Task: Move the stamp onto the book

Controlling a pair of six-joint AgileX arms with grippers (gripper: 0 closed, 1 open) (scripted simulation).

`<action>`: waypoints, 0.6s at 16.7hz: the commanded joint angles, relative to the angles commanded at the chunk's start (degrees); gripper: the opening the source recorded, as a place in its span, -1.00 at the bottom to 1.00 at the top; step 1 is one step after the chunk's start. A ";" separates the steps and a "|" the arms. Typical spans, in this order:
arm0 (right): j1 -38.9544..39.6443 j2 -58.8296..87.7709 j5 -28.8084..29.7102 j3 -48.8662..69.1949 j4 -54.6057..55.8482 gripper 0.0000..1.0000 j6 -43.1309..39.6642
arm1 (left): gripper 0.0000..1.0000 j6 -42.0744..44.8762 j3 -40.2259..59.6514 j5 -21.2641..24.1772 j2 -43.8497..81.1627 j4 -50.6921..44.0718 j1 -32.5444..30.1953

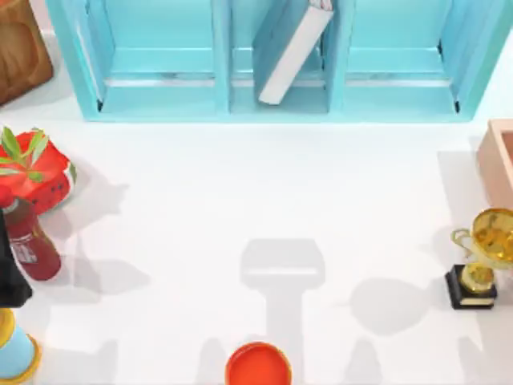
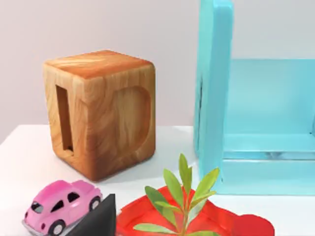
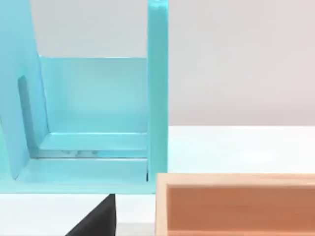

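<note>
The book [image 1: 290, 50] leans tilted in the middle compartment of the shelf [image 1: 160, 100], at the far side of the surface [image 1: 264, 192]. The left claw [image 2: 98, 222] sits at the left edge beside the bottle [image 1: 32, 245]. The right claw [image 3: 98, 220] faces the shelf's right end. Whether either claw is wide or narrow, I cannot tell.

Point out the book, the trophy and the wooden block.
book [image 1: 282, 42], top view, on its teal cover.
trophy [image 1: 490, 237], top view, on its gold cup.
wooden block [image 2: 101, 113], left wrist view, on its front face.
</note>
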 joint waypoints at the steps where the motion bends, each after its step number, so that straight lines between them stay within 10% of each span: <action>1: 0.00 0.00 0.00 0.00 0.00 1.00 0.00 | 1.00 0.00 0.00 0.00 0.00 0.00 0.00; 10: 7.91 20.65 7.38 9.94 9.19 1.00 6.65 | 1.00 0.00 0.00 0.00 0.00 0.00 0.00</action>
